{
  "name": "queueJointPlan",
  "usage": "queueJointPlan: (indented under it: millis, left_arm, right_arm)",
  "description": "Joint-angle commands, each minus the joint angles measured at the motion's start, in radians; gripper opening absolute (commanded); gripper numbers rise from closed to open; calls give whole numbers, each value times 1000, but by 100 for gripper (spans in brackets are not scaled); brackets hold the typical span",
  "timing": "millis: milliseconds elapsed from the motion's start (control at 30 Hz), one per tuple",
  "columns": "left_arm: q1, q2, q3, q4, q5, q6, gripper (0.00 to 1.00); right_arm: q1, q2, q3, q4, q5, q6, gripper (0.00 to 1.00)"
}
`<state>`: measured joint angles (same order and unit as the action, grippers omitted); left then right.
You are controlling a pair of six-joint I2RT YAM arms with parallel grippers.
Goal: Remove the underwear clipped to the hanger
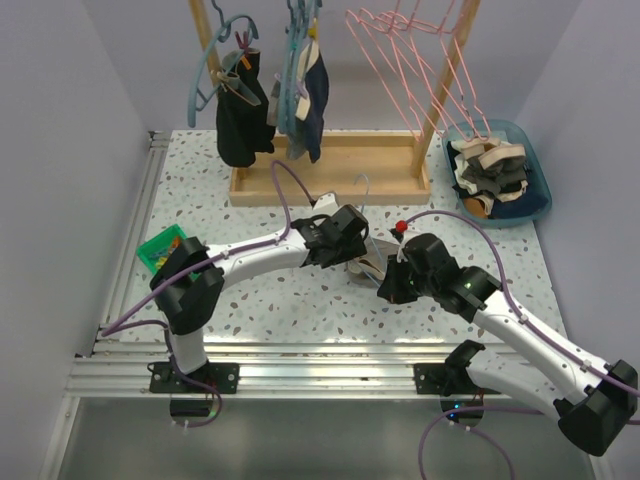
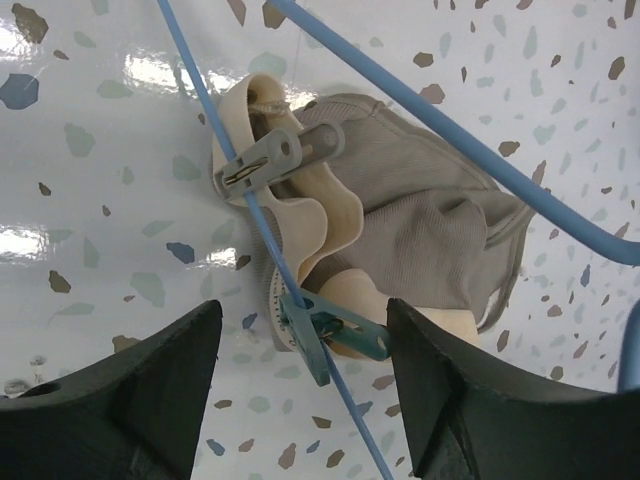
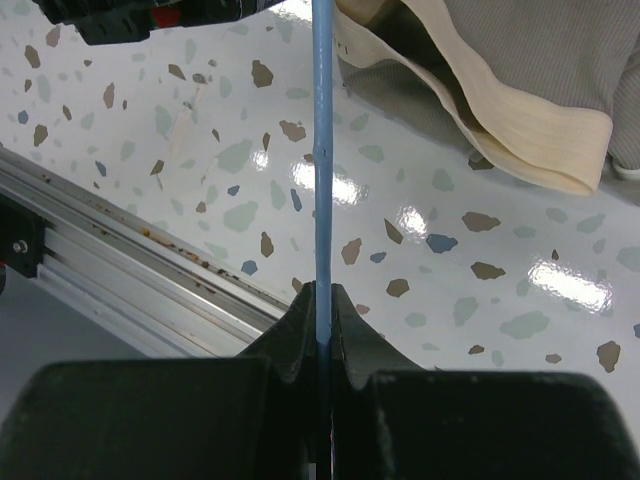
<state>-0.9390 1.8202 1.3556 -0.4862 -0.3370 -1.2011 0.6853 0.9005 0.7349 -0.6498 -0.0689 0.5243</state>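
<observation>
Grey underwear lies mid-frame on the table, pegged to the blue hanger; left gripper gapes wide above the teal clip, holding nothing; right gripper is pinched tight on the hanger wire

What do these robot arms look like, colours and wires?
Both the left arm and right arm are slim white tubes joined by chunky black joints. A thin purple cable loops loosely along each. The fingers are broad matt black wedges. A small green light glows on the right arm.
</observation>
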Motion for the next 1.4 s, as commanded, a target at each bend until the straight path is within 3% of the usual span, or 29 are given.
queueJointPlan:
  millis: [0,133,333,500,600,633,1100,1367]
  left_arm:
    - [-1,-1,37,-34,-36,20,70]
    - [3,-16,36,-41,-54,28,61]
    - [19,-15,31,-43,-47,31,36]
    - [32,-13,25,-43,-37,32,25]
    - [37,-18,25,-45,-31,38,10]
    - [40,-18,23,-46,-19,41,0]
    - [46,-209,-39,1,30,43,0]
    - [55,-216,-102,40,147,2,0]
  right_arm:
    - [0,-8,46,16,18,5,0]
    - [2,-6,41,19,17,5,0]
    - [0,-3,37,24,12,3,0]
    - [0,-3,40,22,14,-3,0]
    - [0,-3,38,19,15,-3,0]
    - [2,-5,38,18,15,-4,0]
    - [2,9,6,2,44,-12,0]
    - [0,18,4,19,57,-1,0]
